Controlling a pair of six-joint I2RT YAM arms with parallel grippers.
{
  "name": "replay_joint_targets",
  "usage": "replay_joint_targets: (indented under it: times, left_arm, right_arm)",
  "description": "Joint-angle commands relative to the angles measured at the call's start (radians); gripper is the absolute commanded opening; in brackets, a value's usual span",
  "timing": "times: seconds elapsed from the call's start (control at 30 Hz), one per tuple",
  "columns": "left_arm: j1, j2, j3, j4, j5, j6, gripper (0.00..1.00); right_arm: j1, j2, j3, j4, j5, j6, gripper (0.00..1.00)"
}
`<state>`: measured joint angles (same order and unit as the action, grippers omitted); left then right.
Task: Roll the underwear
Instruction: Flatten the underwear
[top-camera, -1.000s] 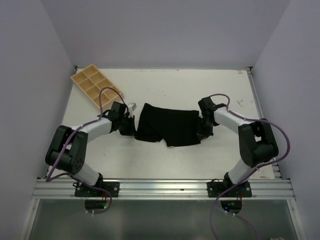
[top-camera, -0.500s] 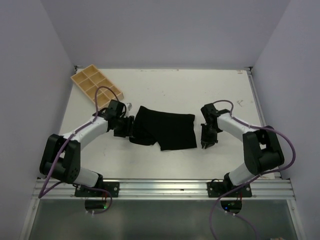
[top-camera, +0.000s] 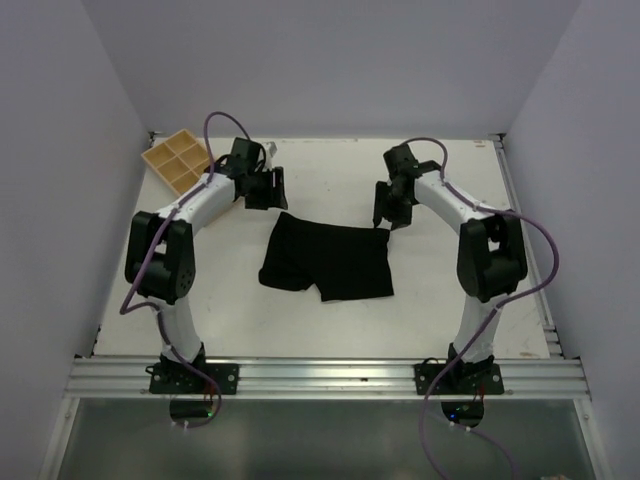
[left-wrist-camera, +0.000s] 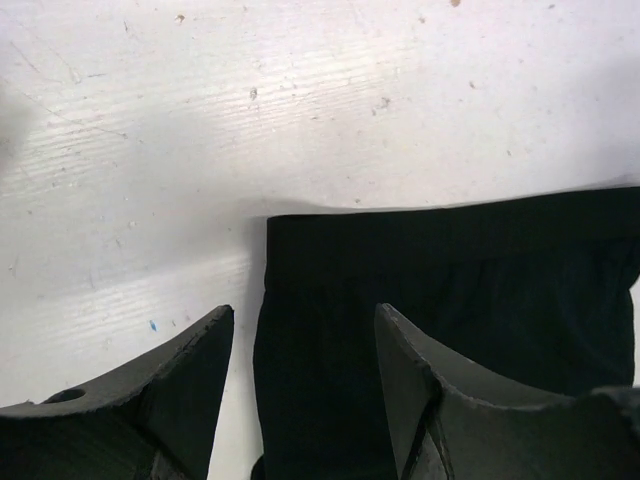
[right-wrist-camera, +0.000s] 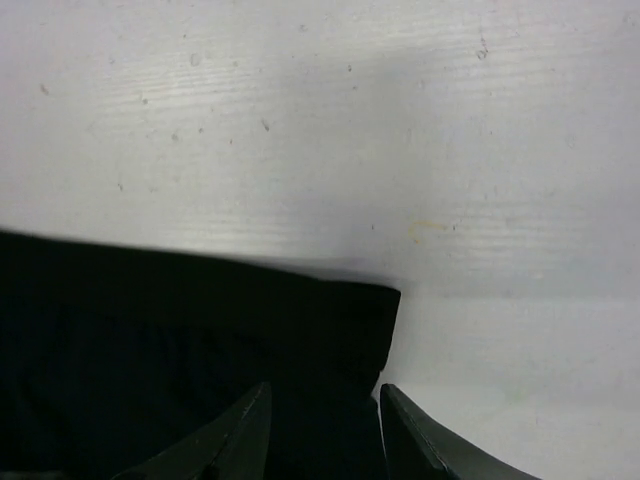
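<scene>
Left wrist view: the fingers of the left gripper (left-wrist-camera: 305, 325) are seen spread apart, and nothing is held. The far left corner of the underwear (left-wrist-camera: 450, 280) is seen between them. In the right wrist view, the fingers of the right gripper (right-wrist-camera: 325, 392) are spread apart too and hold nothing, and the far right corner of the underwear (right-wrist-camera: 150, 340) lies by them. It cannot be told whether the tips touch the cloth.

A second ago both grippers were shut on the left and right sides of the cloth. Since then it has been let go, and both arms have been swung out to its far edge. The underwear (top-camera: 328, 258) has been left flat and spread out in the middle of the table (top-camera: 330, 165). A tray (top-camera: 178, 160) is seen at the far left, well apart from it.

The smoothing looks done, and no roll has been started yet. The far edge is likely to be gripped next and rolled toward the near side.
</scene>
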<state>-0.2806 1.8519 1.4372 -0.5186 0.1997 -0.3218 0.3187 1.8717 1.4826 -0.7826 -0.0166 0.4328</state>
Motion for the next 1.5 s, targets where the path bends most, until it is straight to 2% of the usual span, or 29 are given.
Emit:
replay_joint_targets:
  times: [0.0,0.37,0.47,0.5,0.57,0.6,0.67,0.73,0.87,1.03,1.1,1.33,1.47]
  left_arm:
    - [0.015,0.049,0.094,-0.021,0.033,0.001,0.62]
    - [0.017,0.061,0.055,-0.037,0.006,0.023,0.62]
    - [0.018,0.053,0.045,-0.035,0.0,0.029,0.61]
    - [0.02,0.052,0.043,-0.038,-0.002,0.029,0.61]
    - [0.023,0.05,0.046,-0.037,-0.003,0.03,0.61]
    - [0.024,0.049,0.046,-0.035,-0.003,0.03,0.61]
    - [0.027,0.055,0.046,-0.024,-0.003,0.032,0.61]
    - [0.038,0.067,0.048,-0.018,0.016,0.03,0.61]
    - [0.061,0.093,0.045,0.026,0.079,0.038,0.62]
    - [0.064,0.159,0.069,0.02,0.136,0.037,0.61]
    - [0.064,0.177,0.068,0.022,0.142,0.027,0.61]
    - [0.063,0.204,0.025,0.163,0.23,0.043,0.6]
    - [0.064,0.25,0.052,0.157,0.24,0.064,0.59]
  right_arm:
    - [0.0,0.078,0.094,-0.037,0.029,0.012,0.51]
    - [0.023,0.205,0.11,0.006,0.098,-0.003,0.42]
    - [0.025,0.245,0.142,-0.009,0.109,-0.016,0.35]
    - [0.026,0.25,0.154,-0.012,0.112,-0.019,0.25]
    - [0.026,0.25,0.159,-0.01,0.109,-0.026,0.14]
    - [0.026,0.244,0.16,-0.012,0.109,-0.035,0.05]
    - [0.026,0.231,0.163,-0.017,0.102,-0.052,0.0]
    - [0.023,0.186,0.14,-0.001,0.095,-0.08,0.0]
    - [0.017,0.093,0.038,0.129,-0.038,-0.147,0.0]
    - [0.013,0.087,-0.013,0.127,-0.034,-0.141,0.04]
    - [0.011,0.075,-0.047,0.147,-0.057,-0.14,0.0]
    - [0.005,0.05,-0.077,0.178,-0.085,-0.166,0.0]
    - [-0.003,0.03,-0.097,0.184,-0.094,-0.183,0.0]
